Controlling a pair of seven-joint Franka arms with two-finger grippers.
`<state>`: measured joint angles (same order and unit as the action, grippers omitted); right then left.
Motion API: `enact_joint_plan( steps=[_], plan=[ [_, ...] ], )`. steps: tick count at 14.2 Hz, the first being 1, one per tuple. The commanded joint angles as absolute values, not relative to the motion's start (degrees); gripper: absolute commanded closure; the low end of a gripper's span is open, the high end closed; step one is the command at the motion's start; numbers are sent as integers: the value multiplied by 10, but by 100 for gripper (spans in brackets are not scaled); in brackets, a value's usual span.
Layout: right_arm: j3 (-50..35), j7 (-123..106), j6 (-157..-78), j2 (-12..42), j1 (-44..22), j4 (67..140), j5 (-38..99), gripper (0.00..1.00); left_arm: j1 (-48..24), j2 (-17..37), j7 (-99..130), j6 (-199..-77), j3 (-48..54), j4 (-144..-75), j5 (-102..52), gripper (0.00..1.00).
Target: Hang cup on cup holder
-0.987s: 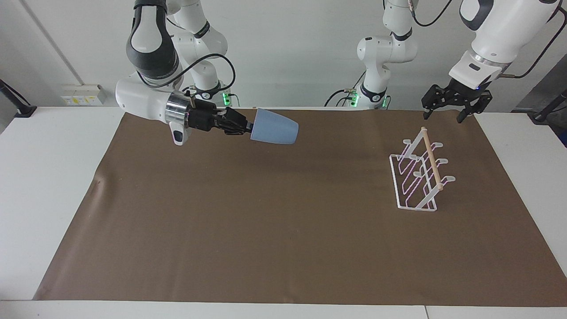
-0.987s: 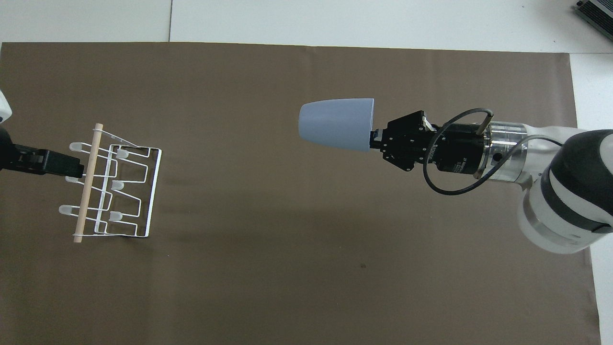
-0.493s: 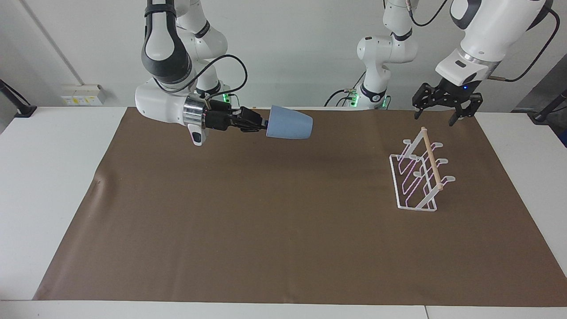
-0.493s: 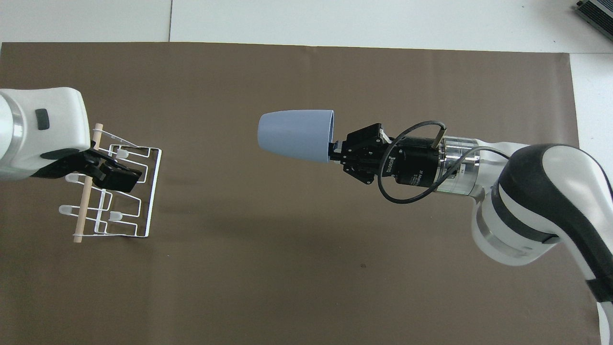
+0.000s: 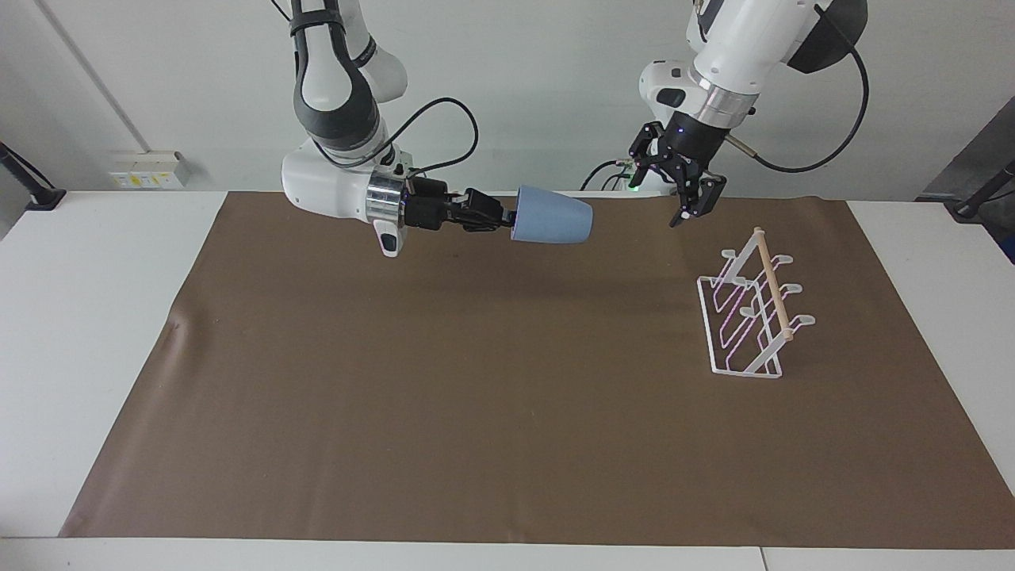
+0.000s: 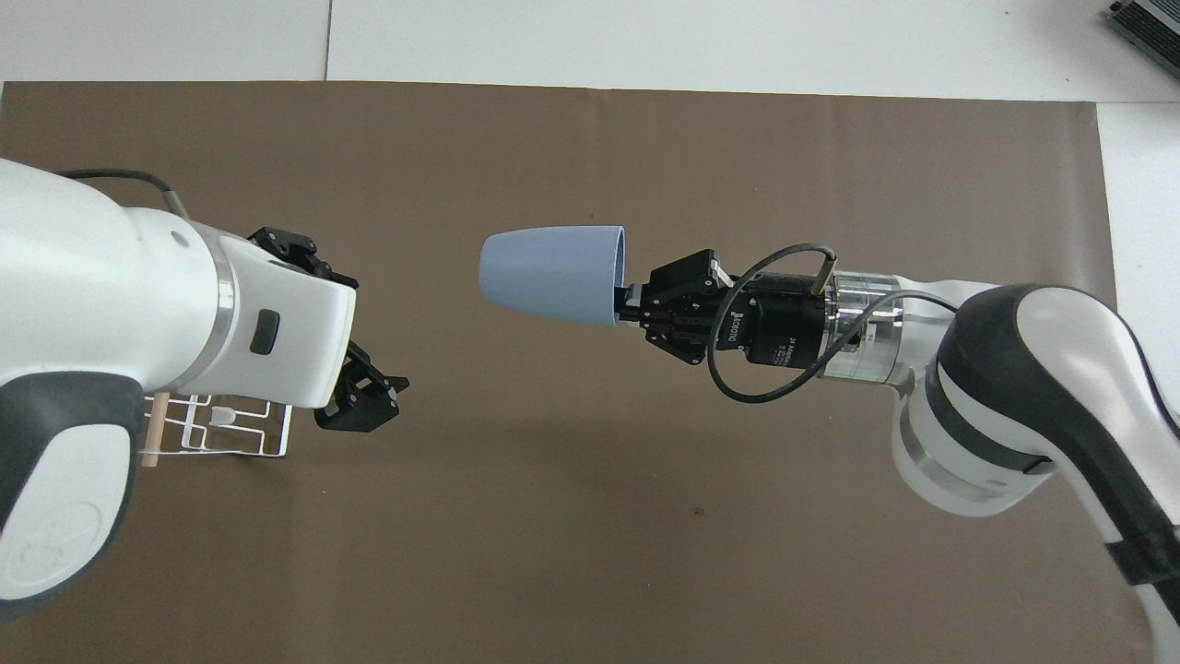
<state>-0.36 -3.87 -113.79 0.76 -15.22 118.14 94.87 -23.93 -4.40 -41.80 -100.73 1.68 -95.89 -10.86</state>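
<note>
Both arms have swung toward mid-frame: right gripper [image 5: 507,221] grips the cup [image 5: 553,224] sideways, left gripper [image 5: 688,208] open beside the cup holder [image 5: 749,317]

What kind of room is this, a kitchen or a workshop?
Most likely a robotics lab: two white arms bolted at a plain white table, a brown mat as workspace, and only a cup and cup holder as props.

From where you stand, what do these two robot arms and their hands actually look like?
Both arms are glossy white with dark grey bands at the joints and rounded, tube-like segments. Each ends in a silver metal ring and a black two-finger gripper: the right gripper and the left gripper. A thin black cable loops beside each wrist. Small white lettering marks the right wrist's black collar.
</note>
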Motion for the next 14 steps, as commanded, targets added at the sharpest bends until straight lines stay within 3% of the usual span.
enact_joint_plan(
  steps=[1, 3, 9, 14],
  plan=[
    [-4, -42, -1146, 0, -154, 1191, 964, 100, -284, -62, -442, -1056, 7, -983, -124, 0],
    [-4, -42, -1146, -1, -154, 1194, 964, 100, -322, -62, -443, -1078, 7, -986, -124, 0],
    [-4, -49, -1146, -4, -154, 1199, 964, 100, -321, -37, -496, -1127, 6, -974, -121, 0],
    [-2, -100, -1084, -5, -139, 1201, 939, 100, -313, -22, -496, -1125, 4, -947, -125, 0]
  ],
)
